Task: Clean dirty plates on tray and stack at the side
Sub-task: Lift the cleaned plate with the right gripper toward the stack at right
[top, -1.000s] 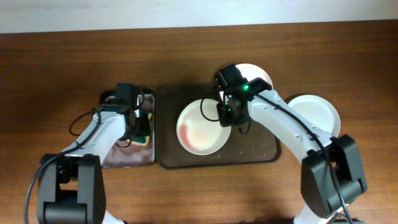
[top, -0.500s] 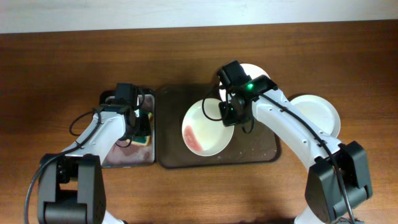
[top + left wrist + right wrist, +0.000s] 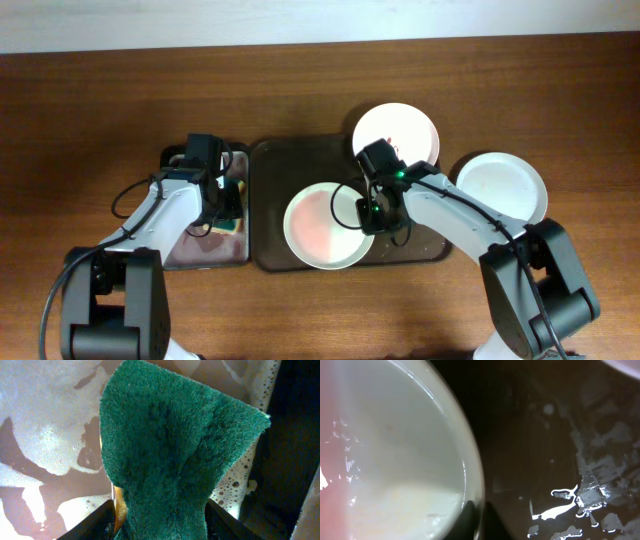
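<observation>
On tray centre, pink-smeared plate pinched at right rim by right hand; left hand, clamping sponge, sits left of tray.

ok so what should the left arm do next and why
Probably carry the sponge across to the plate on the tray: the plate looks red-smeared, the right gripper pinches its rim, and the left gripper holds the sponge.

— What fills the frame?
— A green scouring sponge, a yellow layer at its lower left edge, pinched between the fingers at the bottom.
— And behind it?
— A wet, foamy tray, upper left.
</observation>
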Controlling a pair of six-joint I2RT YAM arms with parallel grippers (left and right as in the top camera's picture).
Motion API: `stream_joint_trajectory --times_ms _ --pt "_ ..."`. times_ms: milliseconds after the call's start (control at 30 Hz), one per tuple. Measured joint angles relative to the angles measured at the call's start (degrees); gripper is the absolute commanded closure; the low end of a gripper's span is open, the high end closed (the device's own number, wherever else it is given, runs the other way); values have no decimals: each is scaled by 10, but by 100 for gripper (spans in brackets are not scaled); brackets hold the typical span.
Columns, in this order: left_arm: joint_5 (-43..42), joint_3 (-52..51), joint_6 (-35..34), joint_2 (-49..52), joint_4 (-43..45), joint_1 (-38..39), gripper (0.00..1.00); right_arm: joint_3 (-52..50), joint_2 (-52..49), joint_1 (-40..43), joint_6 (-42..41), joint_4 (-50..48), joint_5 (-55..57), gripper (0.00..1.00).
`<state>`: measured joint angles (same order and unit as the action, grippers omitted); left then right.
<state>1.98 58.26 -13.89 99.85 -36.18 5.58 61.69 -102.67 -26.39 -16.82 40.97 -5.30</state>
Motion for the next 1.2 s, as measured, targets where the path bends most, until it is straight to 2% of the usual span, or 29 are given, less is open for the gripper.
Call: stream_joint_trajectory --times_ms 100,133,200,500,633,933,1200 --pt "0 0 0 0 -1 0 46 -23 0 0 -1 -10 -19 79" --pt "0 0 0 0 -1 0 46 -26 0 0 -2 -14 -26 82" --pt "0 0 0 0 -2 0 46 -27 0 0 -9 -17 -33 95" --pt "0 0 0 0 -2 0 46 -21 7 3 -25 -36 -52 96" --pt "0 0 0 0 -3 0 46 39 7 3 -9 -6 -36 96" --pt "0 0 0 0 -4 0 46 221 14 1 37 118 137 96" --pt "0 0 0 0 -4 0 46 251 24 -51 48 142 338 96"
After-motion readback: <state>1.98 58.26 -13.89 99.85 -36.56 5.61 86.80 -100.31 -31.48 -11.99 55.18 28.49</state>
